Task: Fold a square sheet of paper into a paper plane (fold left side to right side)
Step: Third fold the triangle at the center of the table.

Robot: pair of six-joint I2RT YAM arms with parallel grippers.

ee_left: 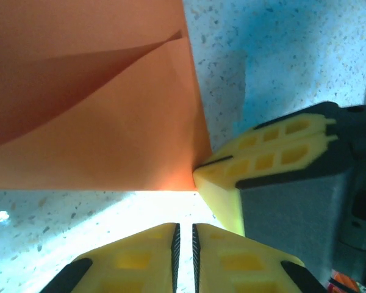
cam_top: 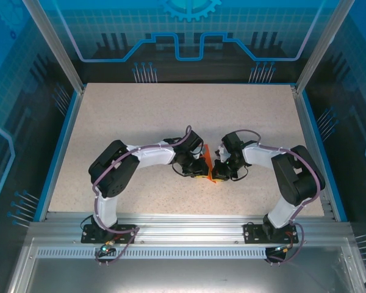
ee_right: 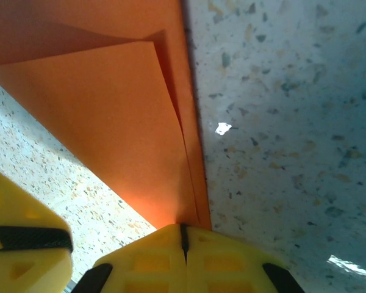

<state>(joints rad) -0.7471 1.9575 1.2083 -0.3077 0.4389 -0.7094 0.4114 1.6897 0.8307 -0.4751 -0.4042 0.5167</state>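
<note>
The square sheet of paper (cam_top: 207, 170) lies doubled over near the middle of the table's (cam_top: 140, 116) near edge, between both arms. The right gripper (ee_right: 183, 237) is pressed together on its layered corner. The left gripper (ee_left: 184, 244) sits just off the sheet, fingers almost touching, holding nothing. The left-to-right fold looks in hand; next probably comes pressing the crease flat.

speckled beige tabletop (cam_top: 171, 116), blue rim; blue printed panels (cam_top: 189, 30) around; alu rail (cam_top: 183, 227) at front.

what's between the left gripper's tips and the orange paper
A bare strip of table, in the left wrist view, separates the left gripper from the orange paper.
</note>
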